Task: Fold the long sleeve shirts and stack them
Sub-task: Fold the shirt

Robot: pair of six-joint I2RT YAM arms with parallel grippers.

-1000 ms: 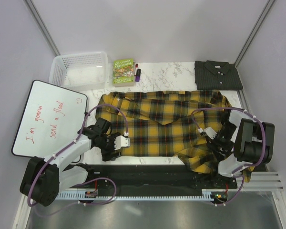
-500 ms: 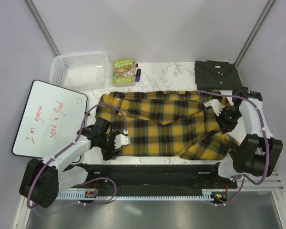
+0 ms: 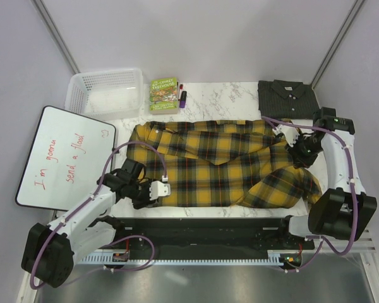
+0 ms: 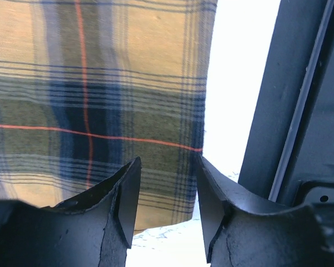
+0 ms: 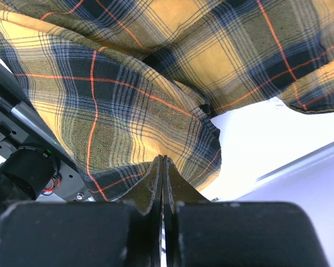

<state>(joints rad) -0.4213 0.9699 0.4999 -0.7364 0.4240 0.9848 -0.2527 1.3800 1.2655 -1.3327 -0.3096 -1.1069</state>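
Top external: the plaid shirt [image 3: 215,167] lies spread across the bench [image 3: 221,95] for folding. The grey shirt [image 3: 287,99] sits folded at the far right corner.

Left wrist: the left fingers [image 4: 122,206] stand apart over the near hem, ready to grip.

Right wrist: the right fingers [image 5: 155,186] are pressed together, apparently pinching plaid cloth for the fold.

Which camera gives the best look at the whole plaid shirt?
The top external view: it shows the whole plaid shirt spread out. The left wrist view shows only an edge patch; the right wrist view only a bunched fold.
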